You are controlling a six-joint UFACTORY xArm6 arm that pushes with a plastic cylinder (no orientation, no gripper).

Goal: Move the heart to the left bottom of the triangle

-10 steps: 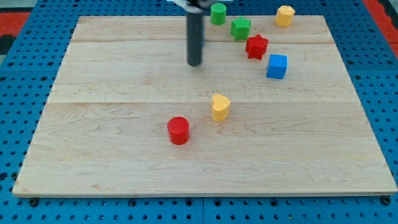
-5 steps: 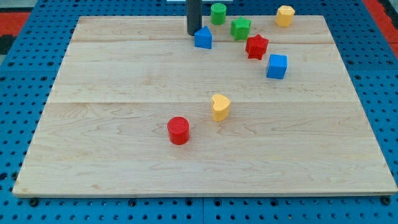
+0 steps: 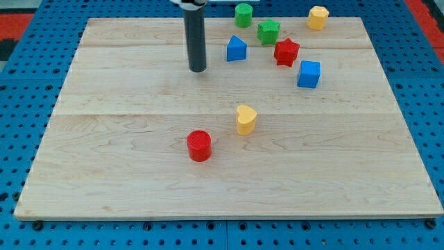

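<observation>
Rod end effector set down at 9 o'clock of the triangle; heart well apart toward the view's bottom.

My tip [image 3: 198, 70] rests on the pale wooden tabletop [image 3: 111, 160], near but clear of the blue plastic triangle block [image 3: 236, 49]. The end effector is a plain dark rod with no jaws, holding nothing. The yellow plastic heart block [image 3: 245, 119] lies at roughly 6 o'clock of the triangle, untouched. A red plastic cylinder block [image 3: 199, 146] sits at 8 o'clock of the heart. Around the triangle: green cylinder block [image 3: 243, 14] at 12, green star block [image 3: 268, 32] at 2, red star block [image 3: 286, 52] at 3, blue cube block [image 3: 309, 74] at 4. A yellow block [image 3: 318, 17], shape unclear, sits at the top right.
</observation>
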